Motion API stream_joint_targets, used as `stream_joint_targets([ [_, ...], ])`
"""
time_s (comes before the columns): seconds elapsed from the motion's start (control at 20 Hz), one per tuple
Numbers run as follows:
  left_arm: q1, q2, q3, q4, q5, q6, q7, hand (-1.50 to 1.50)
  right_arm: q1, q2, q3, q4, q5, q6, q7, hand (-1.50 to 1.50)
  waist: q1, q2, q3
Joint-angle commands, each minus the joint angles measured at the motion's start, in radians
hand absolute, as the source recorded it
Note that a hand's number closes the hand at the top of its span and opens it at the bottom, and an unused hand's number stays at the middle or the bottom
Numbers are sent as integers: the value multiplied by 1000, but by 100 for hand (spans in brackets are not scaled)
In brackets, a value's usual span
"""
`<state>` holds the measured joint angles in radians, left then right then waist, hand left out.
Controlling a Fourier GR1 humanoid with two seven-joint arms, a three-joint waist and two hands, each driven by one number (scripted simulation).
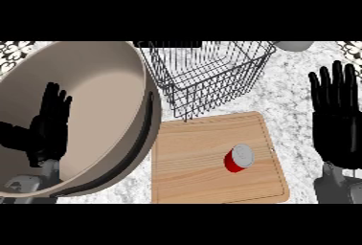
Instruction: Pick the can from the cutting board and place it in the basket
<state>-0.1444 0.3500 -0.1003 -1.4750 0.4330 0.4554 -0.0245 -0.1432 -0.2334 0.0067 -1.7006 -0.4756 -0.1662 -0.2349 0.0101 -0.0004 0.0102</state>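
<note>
One red can (pixel 239 158) stands on one wooden board (pixel 212 162) on the worktop (pixel 290 105). One wire basket (pixel 205 76) behind it holds nothing. One large bowl (pixel 106 91) sits left. Left hand (pixel 51 122) and right hand (pixel 338 115) rest with fingers straight, holding nothing.

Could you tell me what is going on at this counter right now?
Nothing is being handled yet. A red can stands on the wooden cutting board, untouched. The wire basket sits just beyond the board, with nothing visible inside. The right hand rests open at the right edge, fingers up, apart from the can. The left hand is open too, showing in front of a large beige bowl on the left.
</note>
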Motion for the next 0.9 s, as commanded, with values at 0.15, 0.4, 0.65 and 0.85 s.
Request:
stream_joint_targets([
  [0.15, 80, 28, -140, 73, -47, -88, 134, 0, -151, -20, 248, -12, -56, 288, 114, 150, 49, 17, -9],
  [0.4, 120, 50, -242, 106, -80, -200, 231, 0, -247, -21, 531, -94, -39, 545, 158, 150, 88, 16, -12],
  [0.65, 176, 70, -193, 83, -69, -205, 291, 0, -189, -64, 681, -188, 227, 475, 189, -150, 2, -11, -11],
  [0.85, 189, 74, -166, 91, -94, -211, 289, 0, -324, -216, 568, -237, 409, 441, 293, -150, -22, -17, -14],
])
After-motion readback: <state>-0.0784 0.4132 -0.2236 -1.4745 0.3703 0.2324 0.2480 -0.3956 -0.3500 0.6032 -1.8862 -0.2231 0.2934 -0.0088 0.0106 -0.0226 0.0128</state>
